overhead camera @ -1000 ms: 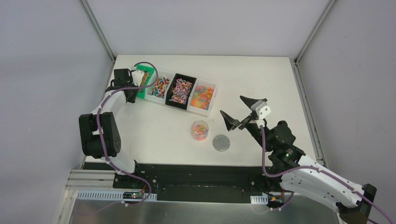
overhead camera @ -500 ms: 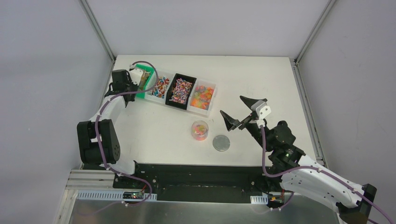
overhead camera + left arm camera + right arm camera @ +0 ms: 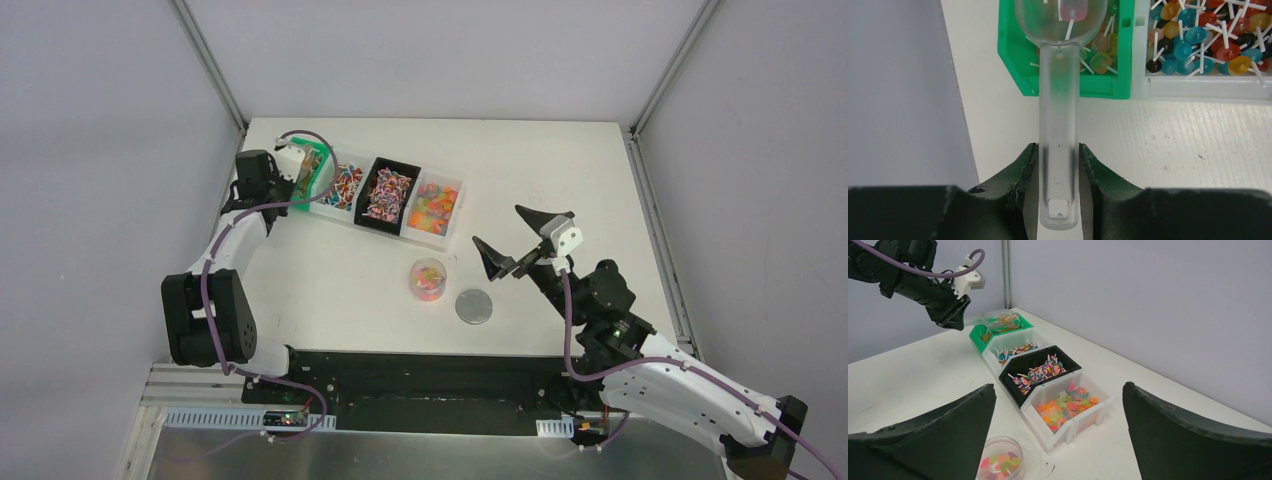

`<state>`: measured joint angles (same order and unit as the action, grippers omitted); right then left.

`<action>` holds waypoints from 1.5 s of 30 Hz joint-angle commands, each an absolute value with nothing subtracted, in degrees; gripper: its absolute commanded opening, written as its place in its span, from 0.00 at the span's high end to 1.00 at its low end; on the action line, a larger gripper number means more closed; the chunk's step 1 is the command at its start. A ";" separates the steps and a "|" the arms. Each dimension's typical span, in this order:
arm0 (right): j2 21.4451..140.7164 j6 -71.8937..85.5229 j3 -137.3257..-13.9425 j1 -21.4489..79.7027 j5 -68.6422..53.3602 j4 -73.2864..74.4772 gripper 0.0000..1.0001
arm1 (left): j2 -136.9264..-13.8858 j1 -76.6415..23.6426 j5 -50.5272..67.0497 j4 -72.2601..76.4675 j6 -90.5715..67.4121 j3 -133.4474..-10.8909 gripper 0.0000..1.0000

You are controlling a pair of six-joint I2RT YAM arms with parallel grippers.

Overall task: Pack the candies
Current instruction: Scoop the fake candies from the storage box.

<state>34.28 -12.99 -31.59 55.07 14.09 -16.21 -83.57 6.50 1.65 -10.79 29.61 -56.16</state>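
My left gripper (image 3: 1059, 150) is shut on the handle of a clear plastic scoop (image 3: 1060, 100). The scoop's bowl hangs over the green bin (image 3: 1013, 55) of stick candies and carries a pink candy (image 3: 1074, 9). In the top view this gripper (image 3: 285, 180) is at the table's far left. A small clear jar (image 3: 428, 279) with several gummy candies stands mid-table and also shows in the right wrist view (image 3: 999, 460). My right gripper (image 3: 495, 225) is open and empty, raised to the right of the jar.
Beside the green bin (image 3: 325, 160) runs a row: a white bin of ball lollipops (image 3: 345, 185), a black bin of swirl lollipops (image 3: 385, 195) and a white bin of star gummies (image 3: 437, 205). A grey round lid (image 3: 474, 306) lies right of the jar.
My left arm has risen a little, lifting and tilting the scoop over the green bin. The right arm has hardly moved.
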 commanded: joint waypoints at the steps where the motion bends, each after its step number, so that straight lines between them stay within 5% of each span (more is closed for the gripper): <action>1: 33.79 -12.78 -34.27 55.30 13.91 -17.42 0.00 | -78.73 7.23 2.90 -7.08 29.64 -56.01 1.00; 21: 32.34 -14.24 -34.10 55.30 16.18 -15.88 0.00 | -66.47 6.69 10.62 -7.85 27.50 -55.06 1.00; 45: 28.87 -19.51 -34.72 55.29 22.23 -12.41 0.00 | -61.02 -10.41 21.62 -23.18 35.73 -57.21 1.00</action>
<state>30.00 -17.37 -32.16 55.07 19.79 -12.14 -64.18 -8.34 16.01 -22.02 32.34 -55.24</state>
